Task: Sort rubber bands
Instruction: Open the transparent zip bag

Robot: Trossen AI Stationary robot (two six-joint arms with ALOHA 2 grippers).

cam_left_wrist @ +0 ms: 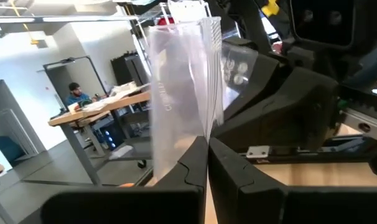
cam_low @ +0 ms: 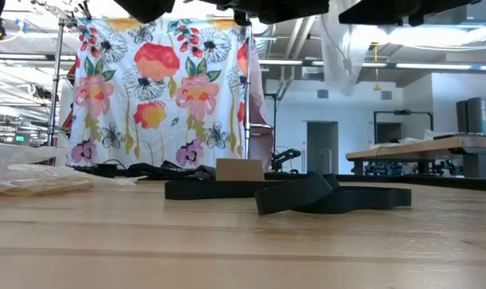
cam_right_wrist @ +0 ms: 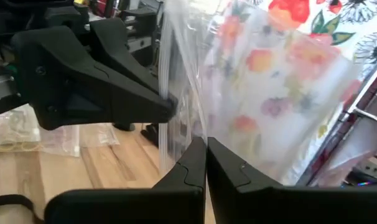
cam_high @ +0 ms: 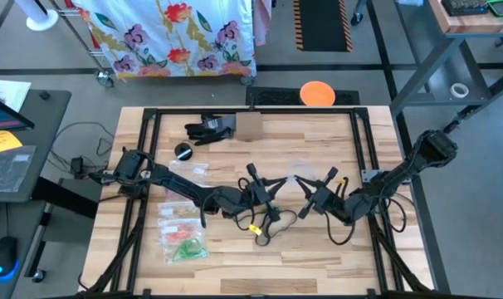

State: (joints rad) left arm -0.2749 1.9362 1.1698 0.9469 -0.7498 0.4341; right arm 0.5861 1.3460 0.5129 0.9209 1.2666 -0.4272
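Pinching one clear bag (cam_left_wrist: 182, 93) between them, both jaws are clenched; the wrist views reveal this.

Rubber bands (cam_high: 183, 241) lie sorted in clear bags on the desk's left part in the high view; a bag at the front-left holds red-orange loops bunched above green ones, too small to count; a bag just behind it (cam_high: 178, 211) shows pale yellowish loops. In the right wrist view, yellowish loops (cam_right_wrist: 13, 144) lie flat inside a clear bag on the wood.
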